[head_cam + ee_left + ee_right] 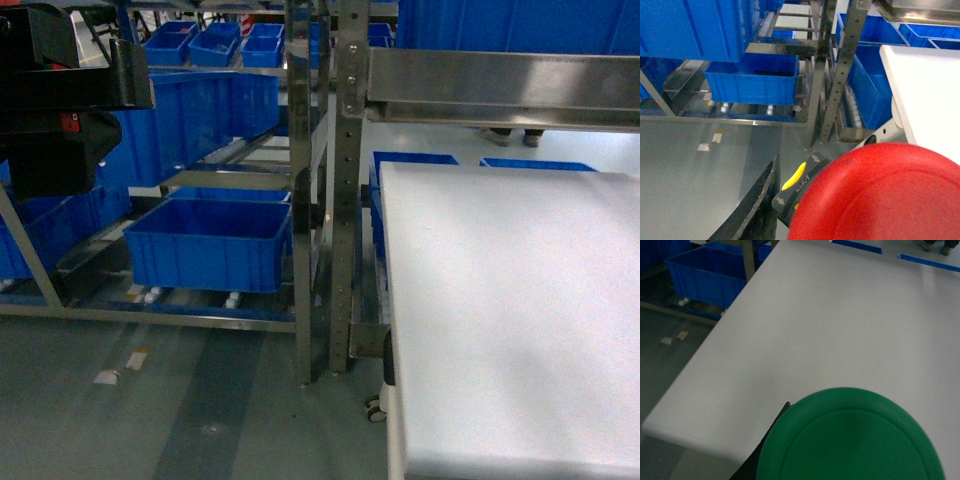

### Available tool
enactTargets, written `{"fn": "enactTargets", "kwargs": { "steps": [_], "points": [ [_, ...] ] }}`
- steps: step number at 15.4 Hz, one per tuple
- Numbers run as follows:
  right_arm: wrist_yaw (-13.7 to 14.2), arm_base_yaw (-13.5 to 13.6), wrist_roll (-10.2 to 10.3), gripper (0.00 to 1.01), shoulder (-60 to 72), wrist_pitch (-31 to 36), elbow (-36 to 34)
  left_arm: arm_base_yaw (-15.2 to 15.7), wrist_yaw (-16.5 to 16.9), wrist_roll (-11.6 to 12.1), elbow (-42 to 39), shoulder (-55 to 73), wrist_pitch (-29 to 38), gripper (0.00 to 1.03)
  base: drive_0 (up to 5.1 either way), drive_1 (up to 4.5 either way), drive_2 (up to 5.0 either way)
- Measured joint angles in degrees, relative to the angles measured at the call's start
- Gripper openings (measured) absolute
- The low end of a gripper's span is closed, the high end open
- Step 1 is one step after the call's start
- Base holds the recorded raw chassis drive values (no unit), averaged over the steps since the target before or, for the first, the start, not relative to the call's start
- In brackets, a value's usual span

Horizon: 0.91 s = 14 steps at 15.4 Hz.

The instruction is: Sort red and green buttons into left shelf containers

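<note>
Two buttons fill my wrist views: red button (880, 195) in the left hand over the floor, green button (850, 440) in the right hand above the white table (805, 325); blue bins (210, 245) sit on the left shelf.

Grey floor (200, 400), steel shelving (300, 200), white tabletop (510, 320).

My red button (880, 195) cap looks like smooth glossy plastic, the green button (850, 440) cap matt; the blue bins (210, 245) are smooth plastic, the shelf frame (345, 180) is brushed metal, and the worktop (510, 310) is matt white.
</note>
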Motion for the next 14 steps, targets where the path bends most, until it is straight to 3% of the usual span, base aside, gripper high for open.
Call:
{"fn": "enactTargets", "kwargs": {
  "steps": [14],
  "points": [
    [0.0, 0.0, -0.2, 0.27, 0.0, 0.1, 0.0, 0.0, 0.0, 0.0, 0.0, -0.1, 0.1, 0.43, -4.8, 2.97, 2.0]
  ]
}}
